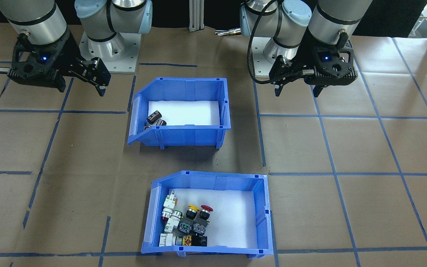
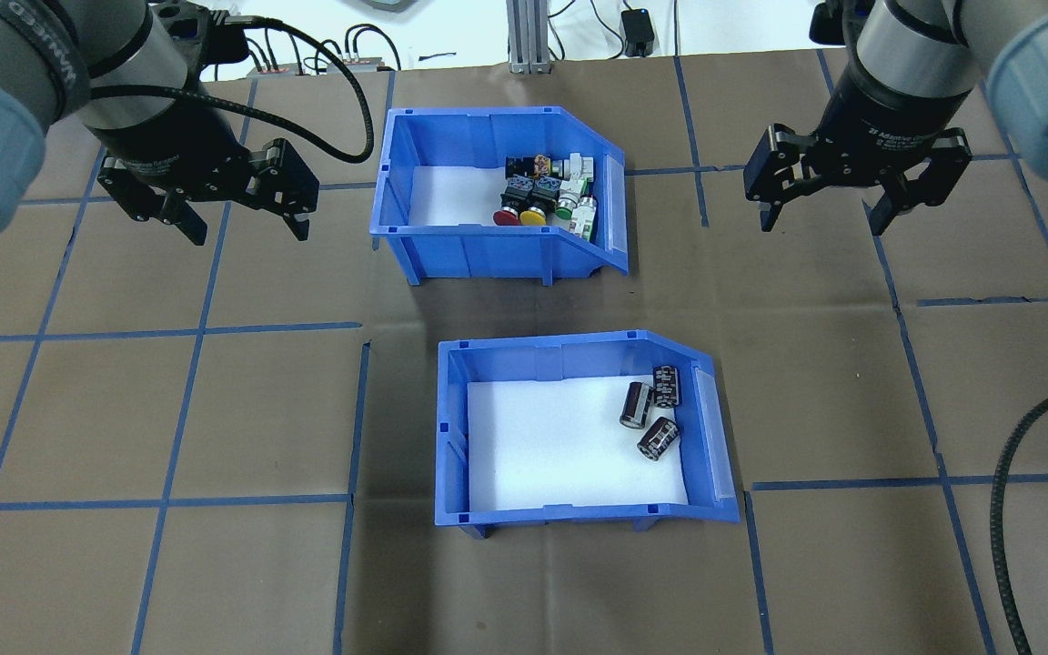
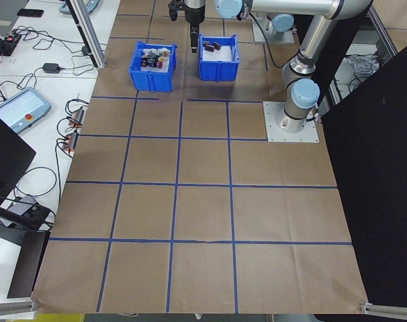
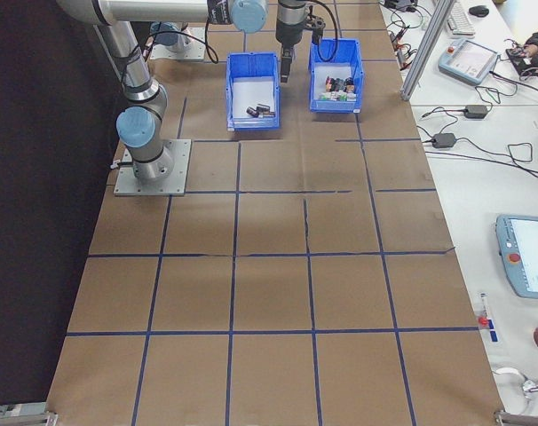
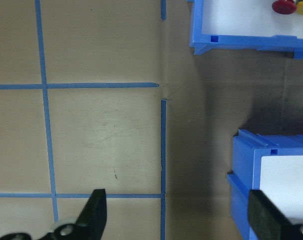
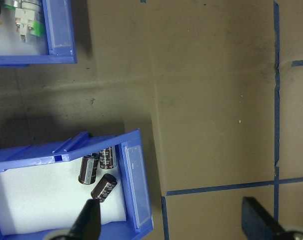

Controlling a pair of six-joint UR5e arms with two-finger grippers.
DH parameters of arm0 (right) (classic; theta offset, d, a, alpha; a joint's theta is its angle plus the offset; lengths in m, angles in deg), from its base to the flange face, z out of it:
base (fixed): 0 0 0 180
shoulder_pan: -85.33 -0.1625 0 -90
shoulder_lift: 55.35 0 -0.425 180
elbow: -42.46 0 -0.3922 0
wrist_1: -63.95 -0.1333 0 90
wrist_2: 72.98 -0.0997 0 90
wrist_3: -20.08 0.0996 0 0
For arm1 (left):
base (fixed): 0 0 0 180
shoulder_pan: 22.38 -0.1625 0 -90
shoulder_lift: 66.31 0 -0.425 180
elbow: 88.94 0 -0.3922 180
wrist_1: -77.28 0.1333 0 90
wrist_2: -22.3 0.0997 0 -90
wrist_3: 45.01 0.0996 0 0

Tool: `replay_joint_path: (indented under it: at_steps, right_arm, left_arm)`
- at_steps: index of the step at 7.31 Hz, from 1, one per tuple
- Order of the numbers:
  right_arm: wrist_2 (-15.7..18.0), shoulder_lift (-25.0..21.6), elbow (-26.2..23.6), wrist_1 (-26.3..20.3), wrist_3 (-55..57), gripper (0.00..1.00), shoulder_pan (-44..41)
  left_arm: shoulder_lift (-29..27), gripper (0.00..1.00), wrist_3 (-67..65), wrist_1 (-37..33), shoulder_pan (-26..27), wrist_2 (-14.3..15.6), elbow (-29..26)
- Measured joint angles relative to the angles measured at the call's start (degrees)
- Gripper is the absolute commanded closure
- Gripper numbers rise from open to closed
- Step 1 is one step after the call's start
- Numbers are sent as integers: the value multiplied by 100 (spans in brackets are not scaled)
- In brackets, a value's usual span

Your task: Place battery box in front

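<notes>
My left pincer (image 2: 237, 211) hangs spread and empty over bare brown paper; my right pincer (image 2: 822, 202) is spread too, gripping nothing. Both are clear of the bins. The battery box (image 2: 579, 428), a blue plastic bin with a white foam liner and three dark cylindrical batteries (image 2: 653, 409), sits on the desk (image 2: 169, 409) in the middle, on my side of the other blue bin full of coloured push-button switches (image 2: 497, 205). From either pincer it lies inward and back toward my base. Its long axis runs across me, sloped cut-away end toward my right arm, and that side looks marginally nearer to me. From the left wrist view only its corner shows, cut off at the edge. The side cameras show the pincers too small to judge.
</notes>
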Motion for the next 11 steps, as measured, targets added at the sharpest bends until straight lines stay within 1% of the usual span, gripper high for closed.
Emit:
replay_joint_path:
  at_steps: [5,8,10,11]
  right_arm:
    - [5,0,0,-12,-20,0,-8]
    - [23,16,33,-11,-52,0,-19]
    - [99,108,113,127,-225,0,-30]
    - [96,227,207,220,-270,0,-38]
  left_arm:
    - [-7,0,0,-4,8,-8,9]
    - [10,0,0,53,12,-3,127]
    - [-18,0,-14,154,18,42,163]
    - [-30,0,-66,171,25,41,189]
